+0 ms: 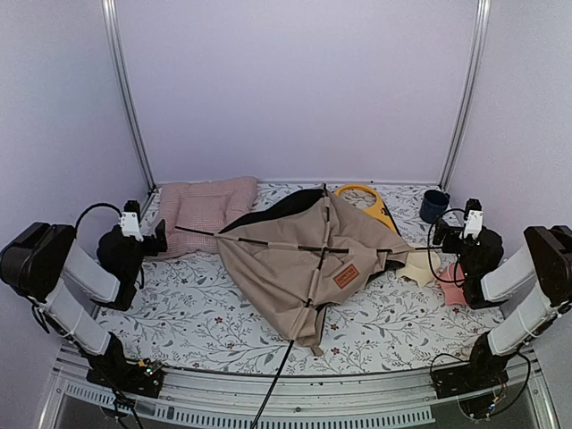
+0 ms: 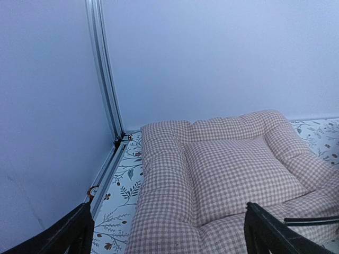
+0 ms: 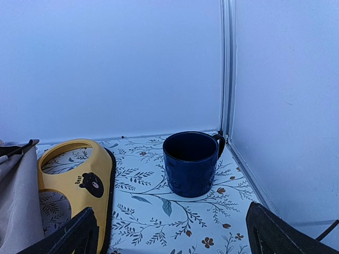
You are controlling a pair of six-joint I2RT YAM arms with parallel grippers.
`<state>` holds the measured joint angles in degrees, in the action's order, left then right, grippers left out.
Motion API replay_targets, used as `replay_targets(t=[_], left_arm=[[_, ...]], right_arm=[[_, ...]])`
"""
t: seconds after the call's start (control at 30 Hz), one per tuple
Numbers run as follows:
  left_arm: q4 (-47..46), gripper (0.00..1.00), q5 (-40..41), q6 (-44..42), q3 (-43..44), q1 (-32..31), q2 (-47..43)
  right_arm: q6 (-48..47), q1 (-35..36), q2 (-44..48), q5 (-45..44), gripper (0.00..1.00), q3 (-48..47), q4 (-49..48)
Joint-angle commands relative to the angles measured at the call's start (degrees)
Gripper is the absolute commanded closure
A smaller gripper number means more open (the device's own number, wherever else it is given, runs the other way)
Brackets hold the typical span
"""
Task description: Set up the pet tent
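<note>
Widest of all, the flowered table (image 1: 197,313) spreads out under everything. Dead centre on it lies the pet tent (image 1: 295,259), a slumped tan heap, not standing, with its thin black poles (image 1: 315,277) crossed over the top. One pole runs out from the tent's near corner and past the table's front edge. Black lining peeks out along the tent's far side.

Left of the tent and a little further back, there's the pink checked cushion (image 1: 201,207), lying flat. A pole end from the tent reaches across its near corner.

Behind the tent's right shoulder, the yellow bowl stand (image 3: 79,174) pokes out, partly tucked under the fabric.

Left of the tent, by the cushion, hovers the left gripper (image 2: 169,238), jaws spread wide, nothing between them. Off to the tent's right sits the right gripper (image 3: 172,238), also wide apart and empty.

Further right of the tent, past the stand, a dark blue mug (image 3: 192,164) stands upright in the back corner.

Smallest: the brown label (image 1: 346,275) on the tent's right-hand panel.
</note>
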<state>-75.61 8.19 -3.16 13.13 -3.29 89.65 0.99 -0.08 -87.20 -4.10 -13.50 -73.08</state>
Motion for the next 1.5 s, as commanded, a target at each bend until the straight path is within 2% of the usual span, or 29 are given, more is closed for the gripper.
replay_targets(t=[0.0,1.47], left_arm=[[-0.3,0.01,-0.4,-0.1,0.6,0.7,-0.6],[0.2,0.01,-1.7,0.3,0.7,1.3,-0.7]], right_arm=[[-0.4,-0.3,-0.5,0.5,0.01,-0.5,-0.2],[-0.4,-0.3,-0.5,0.5,0.01,-0.5,-0.3]])
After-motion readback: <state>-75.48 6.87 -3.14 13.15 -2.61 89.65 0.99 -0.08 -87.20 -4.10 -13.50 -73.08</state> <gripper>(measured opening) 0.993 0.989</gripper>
